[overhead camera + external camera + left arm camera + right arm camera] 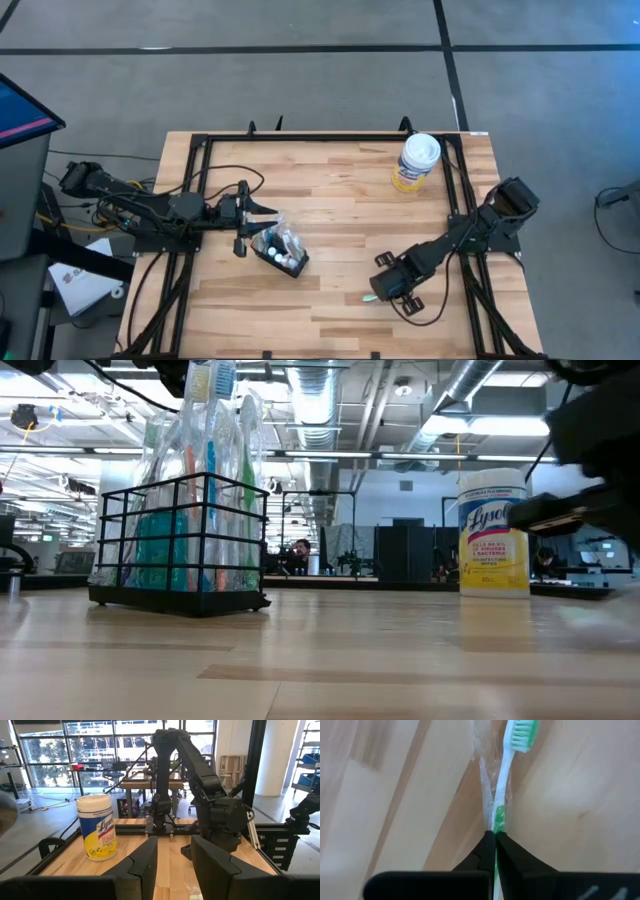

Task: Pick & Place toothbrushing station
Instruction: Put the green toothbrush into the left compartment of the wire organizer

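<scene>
Pinching a green toothbrush [501, 795] flat on the table, well right of the holder [280, 250], the right gripper [495, 837] must next lift it toward a slot.

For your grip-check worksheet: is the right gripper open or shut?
Shut. In the right wrist view, the right gripper has both fingers pressed together on the handle of the wrapped green toothbrush, which lies on the table.

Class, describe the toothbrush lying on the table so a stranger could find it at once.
Start at the wooden table and go to the right arm's side, at the near edge. There the right claw is shut on a white and green toothbrush in clear wrapping, lying flat on the wood. Unlike the brushes standing upright in the black wire holder, it lies alone.
</scene>
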